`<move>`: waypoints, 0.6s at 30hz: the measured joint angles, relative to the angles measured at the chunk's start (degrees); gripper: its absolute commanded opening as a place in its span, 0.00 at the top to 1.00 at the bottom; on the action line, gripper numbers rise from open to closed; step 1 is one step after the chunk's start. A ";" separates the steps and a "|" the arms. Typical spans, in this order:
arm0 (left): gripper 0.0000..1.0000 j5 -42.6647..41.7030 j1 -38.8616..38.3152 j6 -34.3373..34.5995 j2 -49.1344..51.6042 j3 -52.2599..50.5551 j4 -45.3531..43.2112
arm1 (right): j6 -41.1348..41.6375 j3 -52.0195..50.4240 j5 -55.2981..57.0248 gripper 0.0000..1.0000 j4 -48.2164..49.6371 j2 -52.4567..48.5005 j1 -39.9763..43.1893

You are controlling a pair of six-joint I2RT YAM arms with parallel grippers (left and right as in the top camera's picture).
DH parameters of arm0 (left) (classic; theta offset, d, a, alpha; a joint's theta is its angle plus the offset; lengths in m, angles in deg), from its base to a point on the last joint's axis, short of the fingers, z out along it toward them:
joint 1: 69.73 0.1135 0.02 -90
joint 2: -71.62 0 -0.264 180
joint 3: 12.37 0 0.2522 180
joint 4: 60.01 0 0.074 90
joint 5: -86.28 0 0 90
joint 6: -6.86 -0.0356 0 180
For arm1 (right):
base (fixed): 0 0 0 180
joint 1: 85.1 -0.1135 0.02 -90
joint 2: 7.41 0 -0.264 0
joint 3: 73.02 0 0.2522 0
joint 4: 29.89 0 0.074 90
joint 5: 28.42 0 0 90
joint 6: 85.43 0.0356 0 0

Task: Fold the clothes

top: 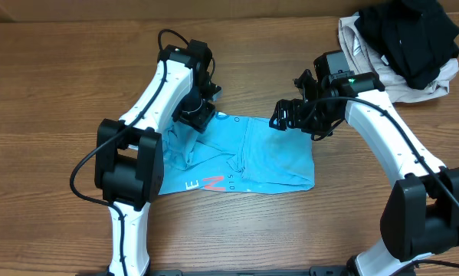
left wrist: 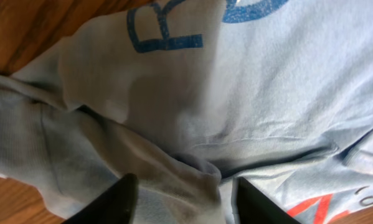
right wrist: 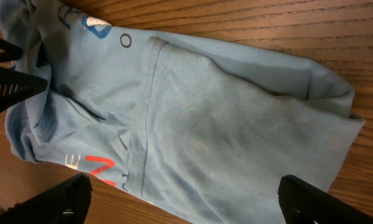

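The clothes, a sky-blue t-shirt (top: pixel 267 157), lie crumpled and partly folded at the middle of the table, with red and white lettering along the near edge. My left gripper (top: pixel 195 115) is down on the shirt's back left part. In the left wrist view its fingers (left wrist: pixel 185 186) straddle a bunched ridge of the shirt (left wrist: pixel 254 81); the jaws stand partly closed with a small gap still showing. My right gripper (top: pixel 284 115) hovers over the shirt's back edge. Its jaws (right wrist: pixel 183 193) are wide open above the flat fabric (right wrist: pixel 236 124), holding nothing.
A pile of a black garment (top: pixel 413 31) on a beige one (top: pixel 367 54) sits at the back right corner. The wooden table (top: pixel 60 77) shows bare wood to the left and in front of the shirt.
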 measured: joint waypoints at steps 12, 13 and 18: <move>0.96 0.70 0.00 0.52 0.00 0.00 0.02 | 0.00 0.00 0.68 0.01 0.02 0.00 -0.02; 0.96 0.85 0.00 0.72 0.00 0.00 0.00 | -0.02 0.00 0.76 0.00 0.07 0.00 -0.02; 0.96 1.31 0.00 3.67 0.02 0.92 3.28 | -0.02 0.00 0.85 0.00 0.00 0.00 -0.02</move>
